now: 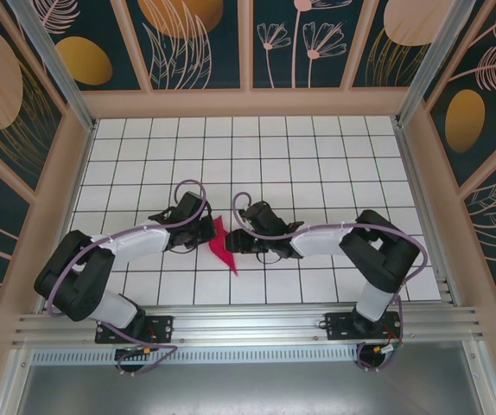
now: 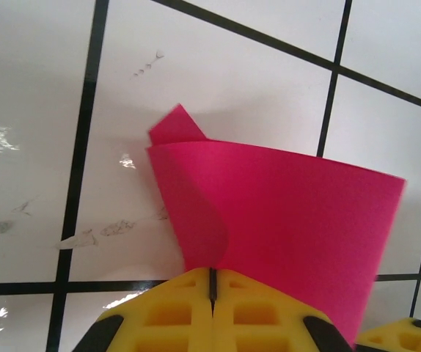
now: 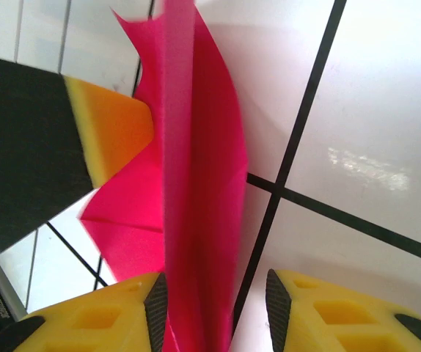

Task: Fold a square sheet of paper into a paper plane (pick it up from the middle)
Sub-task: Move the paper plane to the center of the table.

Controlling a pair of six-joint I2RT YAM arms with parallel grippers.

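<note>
Left jaws are pinching the folded pink paper (image 1: 222,245) shut at its lower edge. Right jaws are standing spread, paper's ridge running between them against one side. Paper is standing upright near the surface (image 1: 317,156) near-edge middle

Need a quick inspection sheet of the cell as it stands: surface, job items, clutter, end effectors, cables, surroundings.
Surface: white tiled tabletop with black grid lines; faint smudges on one tile.
Job's things: pink paper, creased and partly folded, between the arms.
Clutter: nothing seen.
End effectors: left end effector shut on the pink paper's edge; right end effector jaws apart, paper between them.
Cables: lilac cables loop along both arms, off the paper.
Surroundings: floral wall panels; aluminium rail at the near edge.
</note>
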